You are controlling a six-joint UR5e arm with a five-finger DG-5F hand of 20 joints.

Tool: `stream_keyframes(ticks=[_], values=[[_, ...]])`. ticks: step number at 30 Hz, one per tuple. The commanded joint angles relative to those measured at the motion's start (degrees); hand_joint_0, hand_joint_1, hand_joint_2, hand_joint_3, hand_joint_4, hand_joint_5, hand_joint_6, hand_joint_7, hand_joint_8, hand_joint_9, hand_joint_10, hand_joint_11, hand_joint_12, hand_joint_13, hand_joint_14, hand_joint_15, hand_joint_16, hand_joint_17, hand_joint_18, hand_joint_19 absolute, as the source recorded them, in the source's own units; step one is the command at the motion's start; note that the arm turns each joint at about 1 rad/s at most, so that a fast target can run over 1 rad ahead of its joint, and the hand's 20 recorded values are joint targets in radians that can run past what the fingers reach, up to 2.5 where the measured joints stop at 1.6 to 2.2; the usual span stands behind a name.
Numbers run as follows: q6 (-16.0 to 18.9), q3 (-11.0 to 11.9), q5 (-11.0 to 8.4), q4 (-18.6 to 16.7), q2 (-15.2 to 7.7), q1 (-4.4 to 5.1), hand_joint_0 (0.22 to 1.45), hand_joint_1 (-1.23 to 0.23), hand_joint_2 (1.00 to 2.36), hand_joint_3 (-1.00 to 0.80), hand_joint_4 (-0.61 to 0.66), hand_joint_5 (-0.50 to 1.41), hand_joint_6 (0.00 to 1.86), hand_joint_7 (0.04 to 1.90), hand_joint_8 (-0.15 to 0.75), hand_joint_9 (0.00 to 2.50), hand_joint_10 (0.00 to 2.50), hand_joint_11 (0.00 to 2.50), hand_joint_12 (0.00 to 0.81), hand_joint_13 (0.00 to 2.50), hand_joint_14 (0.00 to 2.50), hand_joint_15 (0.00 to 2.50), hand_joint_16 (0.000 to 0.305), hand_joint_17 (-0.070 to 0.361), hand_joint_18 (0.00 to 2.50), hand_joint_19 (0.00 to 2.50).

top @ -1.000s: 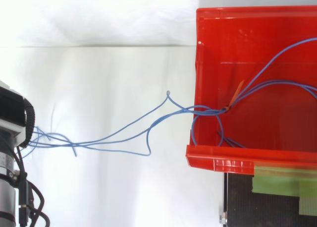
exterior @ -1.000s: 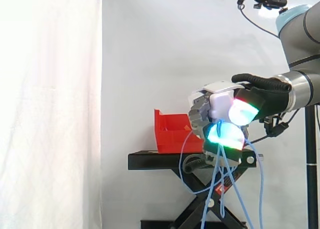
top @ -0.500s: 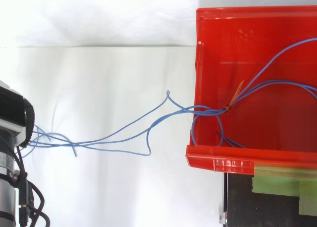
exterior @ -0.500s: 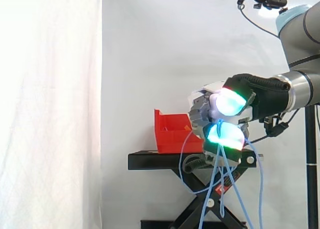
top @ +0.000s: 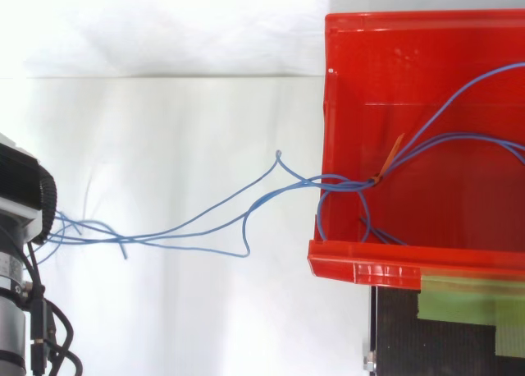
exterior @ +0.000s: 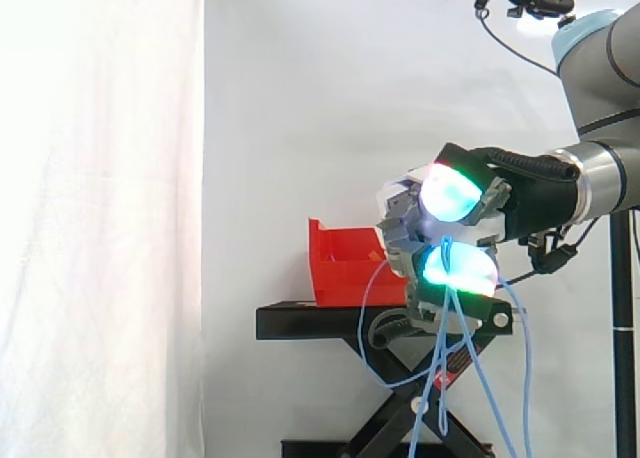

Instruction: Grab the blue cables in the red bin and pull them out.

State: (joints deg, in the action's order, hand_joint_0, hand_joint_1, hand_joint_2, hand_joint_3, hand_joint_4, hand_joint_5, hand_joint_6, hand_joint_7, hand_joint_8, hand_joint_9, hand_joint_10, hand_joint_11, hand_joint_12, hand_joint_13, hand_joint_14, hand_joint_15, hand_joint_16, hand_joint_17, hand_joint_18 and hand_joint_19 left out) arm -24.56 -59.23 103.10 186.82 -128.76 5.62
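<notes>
We count one bin, one hand and a cable tangle, strands uncountable, running from 3 to 9 o'clock; curled fingers clamp it.

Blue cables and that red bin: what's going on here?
The robot hand is shut on a bunch of blue cables, holding them out beside the red bin, which sits on a black stand. The cables run from the hand over the bin's wall. Part of them lies inside the bin, so they are not fully out yet.
</notes>
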Motion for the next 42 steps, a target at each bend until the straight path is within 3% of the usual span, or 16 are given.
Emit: stream_keyframes(ticks=[1,12,34,42], values=[[0.0,-0.01,0.0,0.03,0.0,0.01,0.73,-0.62,1.0,-1.0,0.19,0.77,0.48,0.69,0.262,1.21,0.33,1.77,0.353,1.24,1.03,1.42,0.05,0.112,1.01,1.19],[0.0,-0.01,0.0,0.03,0.0,0.01,0.78,-0.69,1.0,-1.0,0.2,0.76,0.57,0.67,0.246,1.22,0.32,1.79,0.333,1.25,0.98,1.47,0.047,0.106,1.0,1.2],[0.0,-0.01,0.09,-0.23,0.0,0.01,0.89,-0.83,1.0,-1.0,0.18,0.74,0.51,0.69,0.235,1.22,0.3,1.82,0.32,1.26,0.92,1.52,0.044,0.098,0.99,1.21],[0.0,-0.01,0.09,-1.64,0.0,0.09,0.93,-0.92,1.0,-0.98,0.18,0.62,0.67,0.6,0.229,1.17,0.36,1.8,0.318,1.26,0.92,1.5,0.044,0.1,0.99,1.21]])
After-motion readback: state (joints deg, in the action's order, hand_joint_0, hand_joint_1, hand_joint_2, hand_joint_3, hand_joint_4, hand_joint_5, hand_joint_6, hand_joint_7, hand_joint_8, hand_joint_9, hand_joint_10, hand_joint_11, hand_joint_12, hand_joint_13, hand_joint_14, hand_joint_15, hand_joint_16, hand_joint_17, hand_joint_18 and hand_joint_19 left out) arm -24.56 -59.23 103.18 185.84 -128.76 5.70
